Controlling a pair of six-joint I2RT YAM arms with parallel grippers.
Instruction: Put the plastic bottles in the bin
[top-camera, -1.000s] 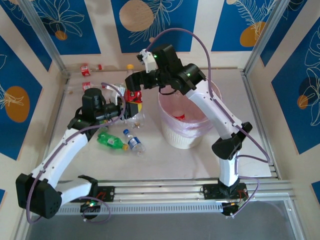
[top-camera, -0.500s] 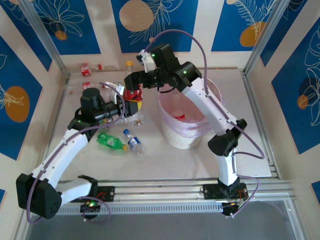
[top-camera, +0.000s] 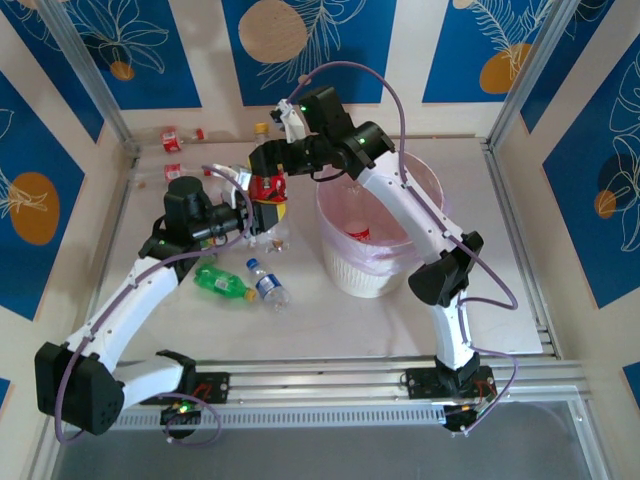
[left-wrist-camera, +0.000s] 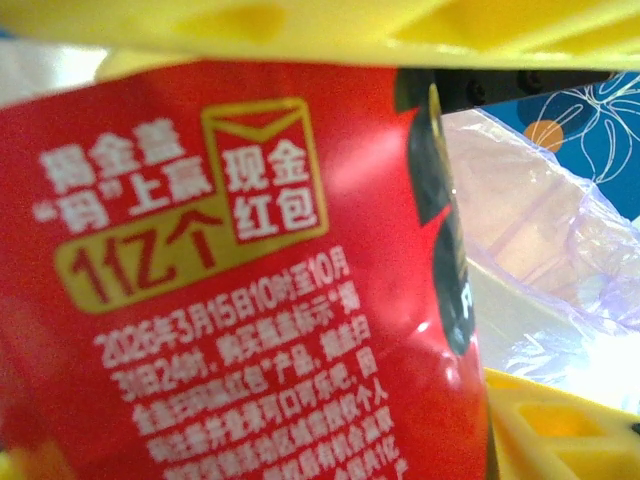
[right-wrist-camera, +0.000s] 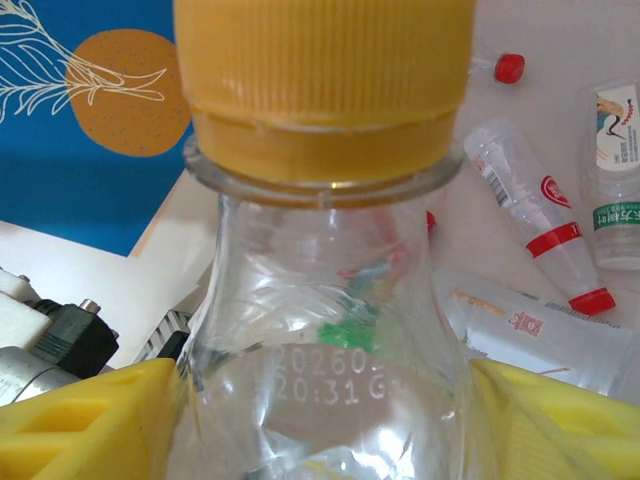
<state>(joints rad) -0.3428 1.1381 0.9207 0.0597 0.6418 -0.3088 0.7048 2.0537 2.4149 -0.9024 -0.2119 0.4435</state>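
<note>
The table (top-camera: 330, 325) is a flat, pale, matte sheet with an aluminium rail (top-camera: 330, 378) along its lower edge. It has bare room across the lower middle and all down the right side of the top view. Right of centre stands the bin (top-camera: 350, 278), a round white basket with ribbed walls, lined with a thin, crinkled pink bag (top-camera: 388, 212). Its mouth is open, one red-labelled bottle (top-camera: 360, 233) lies inside, and my right forearm crosses its upper-left rim. Just left of the bin I hold the tall bottle (top-camera: 268, 190) upright with my left claw. It is clear and smooth-shouldered, with a ridged yellow cap and a glossy red label printed in white and gold. My left claw (top-camera: 262, 215) pinches it at the label, which crowds my left wrist view (left-wrist-camera: 250, 300) between yellow pads (left-wrist-camera: 560, 430). My right claw (top-camera: 268, 168) is closing on both sides of the clear shoulder (right-wrist-camera: 320, 330) below the cap. Lower left of it, on open table, lie a green bottle (top-camera: 222, 282) and a blue-labelled bottle (top-camera: 268, 284) close beside each other. Two red-labelled crushed bottles (top-camera: 172, 136) sit by the upper-left corner. My right wrist view shows a slim red-banded bottle (right-wrist-camera: 540, 215), a green-labelled bottle (right-wrist-camera: 612, 150) and a red cap (right-wrist-camera: 509, 67) on a clear bottle.
</note>
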